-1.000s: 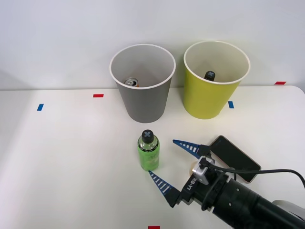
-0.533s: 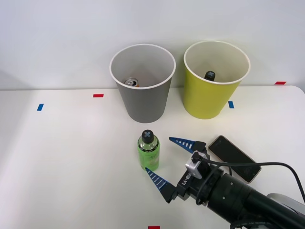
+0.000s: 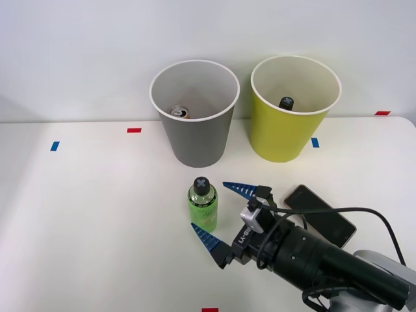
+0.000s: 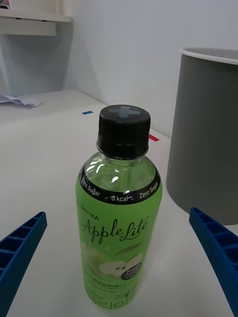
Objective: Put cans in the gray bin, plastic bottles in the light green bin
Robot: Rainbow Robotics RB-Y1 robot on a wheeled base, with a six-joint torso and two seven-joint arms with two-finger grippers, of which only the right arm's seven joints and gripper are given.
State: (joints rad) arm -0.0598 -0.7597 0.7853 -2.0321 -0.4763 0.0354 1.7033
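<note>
Now spread wide, right gripper [image 3: 220,212] with 2 blue fingers [image 4: 20,245] flanking upright green apple-tea bottle [image 3: 202,205], untouched between them; light green bin [image 3: 287,133] well beyond, awaiting it.

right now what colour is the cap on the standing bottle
Black, with a gray X on top of the cap; clearest in the right wrist view.

The front view looks forward and down from above the arms onto the white table [image 3: 97,214], taking in both bins and the wall behind. The right wrist view sits low and close, facing level across the table. Both share the green bottle [image 3: 203,205] [image 4: 120,218] and the gray bin [image 3: 195,114] [image 4: 206,133].
</note>
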